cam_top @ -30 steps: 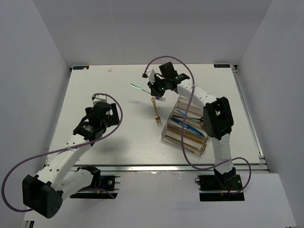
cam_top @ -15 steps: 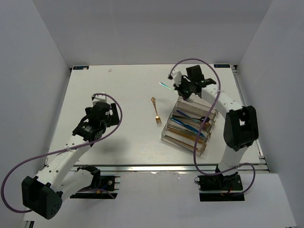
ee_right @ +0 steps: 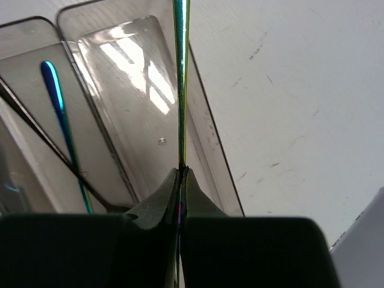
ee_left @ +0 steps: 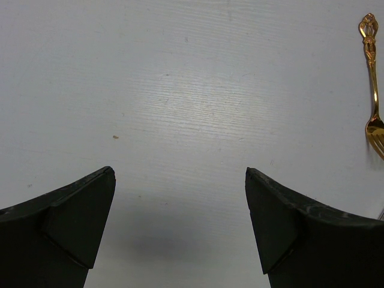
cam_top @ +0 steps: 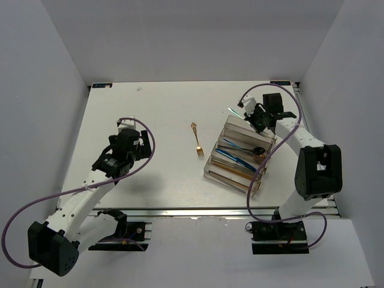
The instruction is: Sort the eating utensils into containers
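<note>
Over at the far right of the white, faintly grained table point(cam_top: 150, 120), the right gripper point(cam_top: 257, 116) has its black fingers pressed together, pinching the iridescent fork point(cam_top: 233, 110) by its slim stem. From the wrist view that stem is a thin metal blade shimmering green into gold point(ee_right: 181, 90), running straight out of the pinched tips of the right gripper point(ee_right: 181, 171). It hangs above the outermost compartment of the clear plastic tray point(ee_right: 210, 150), whose glossy floor throws back bright window glare. One compartment over lies a slender blue handle point(ee_right: 57, 102) with a mirror sheen.

From above, the tray point(cam_top: 204, 173) shows as a rectangle of long, narrow, round-cornered slots, set at an angle. The right arm reaches up along the tray's right side, elbow bent high, wrist turned toward the tray's far end.

On bare table to the tray's left rests the gold fork point(cam_top: 196, 139), ornate handle away from the arms, tines toward them. The left arm leans in low, well apart from it. Its left gripper point(ee_left: 180, 174) is spread wide, matte black fingers point(ee_left: 78, 216) hovering over the table, the gold fork point(ee_left: 373, 102) at the view's right edge.
</note>
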`<state>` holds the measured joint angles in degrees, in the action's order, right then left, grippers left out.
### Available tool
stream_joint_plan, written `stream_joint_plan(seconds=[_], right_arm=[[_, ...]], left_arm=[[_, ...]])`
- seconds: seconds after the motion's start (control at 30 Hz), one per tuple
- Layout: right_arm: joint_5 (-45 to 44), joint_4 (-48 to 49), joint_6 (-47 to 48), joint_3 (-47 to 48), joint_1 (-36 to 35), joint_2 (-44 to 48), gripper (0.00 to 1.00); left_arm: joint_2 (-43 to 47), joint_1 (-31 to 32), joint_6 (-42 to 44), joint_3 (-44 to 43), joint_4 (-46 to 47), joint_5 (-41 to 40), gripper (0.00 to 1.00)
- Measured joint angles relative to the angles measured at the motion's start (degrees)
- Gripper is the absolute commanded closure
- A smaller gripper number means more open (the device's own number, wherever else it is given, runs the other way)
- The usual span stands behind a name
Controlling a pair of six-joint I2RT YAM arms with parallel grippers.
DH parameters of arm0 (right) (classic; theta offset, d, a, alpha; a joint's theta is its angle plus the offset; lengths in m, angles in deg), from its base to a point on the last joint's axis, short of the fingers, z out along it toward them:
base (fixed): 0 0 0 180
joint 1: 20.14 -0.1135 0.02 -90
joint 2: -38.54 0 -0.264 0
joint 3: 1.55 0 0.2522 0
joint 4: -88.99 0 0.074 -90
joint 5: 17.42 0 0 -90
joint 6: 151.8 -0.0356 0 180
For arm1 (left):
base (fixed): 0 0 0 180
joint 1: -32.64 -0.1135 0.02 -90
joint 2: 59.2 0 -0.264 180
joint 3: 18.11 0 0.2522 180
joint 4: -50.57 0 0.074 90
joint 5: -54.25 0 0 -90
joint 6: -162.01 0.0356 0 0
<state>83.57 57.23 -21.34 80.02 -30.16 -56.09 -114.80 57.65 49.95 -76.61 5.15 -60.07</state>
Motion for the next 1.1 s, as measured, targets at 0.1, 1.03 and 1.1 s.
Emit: stream_joint_plan(seconds=[0.1, 1.03, 1.1], right_arm=[[-1.0, 1.5, 0.4, 0.0, 1.2, -0.7, 1.00], [3.3, 4.5, 8.4, -3.2, 4.0, -4.7, 0.11], [3.0, 5.3, 9.1, -3.0, 4.0, -4.5, 0.11]], left_arm=[[0.0, 0.0, 0.0, 0.0, 0.0, 0.0, 0.02], [-0.6, 0.0, 0.0, 0.0, 0.0, 0.2, 0.02], [-0.8, 0.0, 0.0, 0.0, 0.0, 0.2, 0.02]])
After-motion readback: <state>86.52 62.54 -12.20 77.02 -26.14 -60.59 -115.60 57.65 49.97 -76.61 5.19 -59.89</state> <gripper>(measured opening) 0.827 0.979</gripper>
